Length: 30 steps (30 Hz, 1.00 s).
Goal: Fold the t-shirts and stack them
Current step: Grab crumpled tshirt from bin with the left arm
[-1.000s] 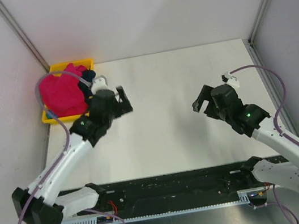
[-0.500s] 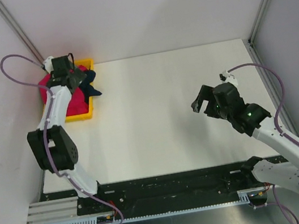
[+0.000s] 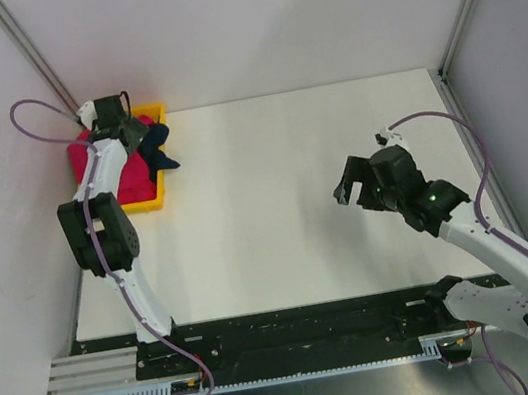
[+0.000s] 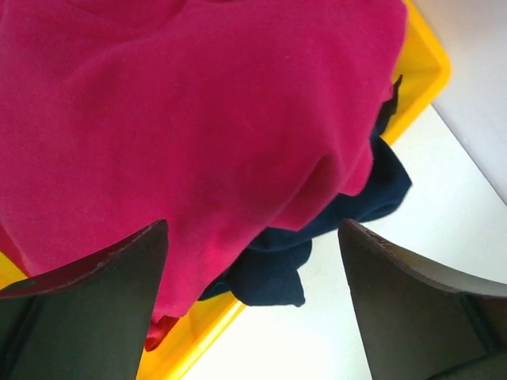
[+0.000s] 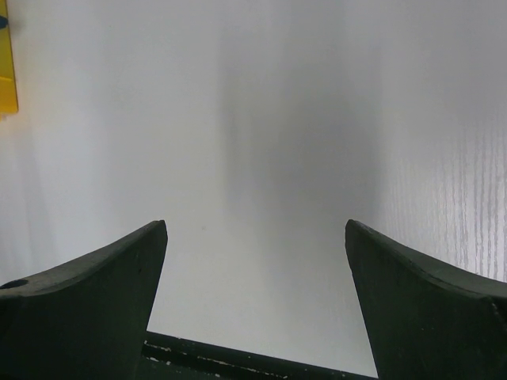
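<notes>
I see white counter (image 3: 295, 202), grey walls (image 3: 264, 15), crimson t-shirt (image 4: 198, 119) over navy t-shirt (image 4: 273, 277) in yellow tray (image 3: 144, 205) far-left, left end effector (image 4: 253, 233) spread wide above them, right end effector (image 5: 255, 229) spread wide, both empty

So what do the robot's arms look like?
The left arm and right arm are white with chunky black joints. The left gripper and right gripper are black, each with two wide dark fingers. A thin purple cable loops beside each arm, and the right arm has a tiny green light.
</notes>
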Available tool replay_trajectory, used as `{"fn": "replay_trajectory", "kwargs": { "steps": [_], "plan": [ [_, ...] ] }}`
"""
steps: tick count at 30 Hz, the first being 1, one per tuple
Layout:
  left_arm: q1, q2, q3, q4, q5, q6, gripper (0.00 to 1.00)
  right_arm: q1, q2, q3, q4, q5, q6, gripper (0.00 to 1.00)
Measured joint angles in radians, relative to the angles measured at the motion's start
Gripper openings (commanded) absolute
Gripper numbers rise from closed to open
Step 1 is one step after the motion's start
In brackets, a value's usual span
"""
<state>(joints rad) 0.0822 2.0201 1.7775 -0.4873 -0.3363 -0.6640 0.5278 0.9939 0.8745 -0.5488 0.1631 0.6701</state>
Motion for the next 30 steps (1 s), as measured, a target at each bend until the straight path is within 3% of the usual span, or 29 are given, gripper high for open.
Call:
{"fn": "replay_trajectory", "kwargs": {
  "steps": [4,12,13,22,30],
  "plan": [
    [0.016,0.024,0.0,0.01,0.001,-0.029,0.76,0.0,-0.003,-0.017,-0.001,-0.014,-0.013,0.99],
    [0.038,0.025,-0.001,0.08,0.006,-0.058,0.08,0.0,-0.008,-0.042,-0.001,-0.022,-0.017,0.99],
    [0.039,0.025,-0.002,0.087,0.009,-0.057,0.04,0.0,-0.008,-0.043,-0.002,-0.022,-0.017,0.99],
    [0.039,-0.034,-0.084,0.142,0.047,-0.034,0.0,0.0,-0.006,-0.043,0.0,-0.031,-0.016,0.99],
    [0.027,-0.312,-0.22,0.186,0.055,-0.008,0.0,0.0,0.008,-0.043,0.01,-0.05,-0.01,0.98]
  ]
}}
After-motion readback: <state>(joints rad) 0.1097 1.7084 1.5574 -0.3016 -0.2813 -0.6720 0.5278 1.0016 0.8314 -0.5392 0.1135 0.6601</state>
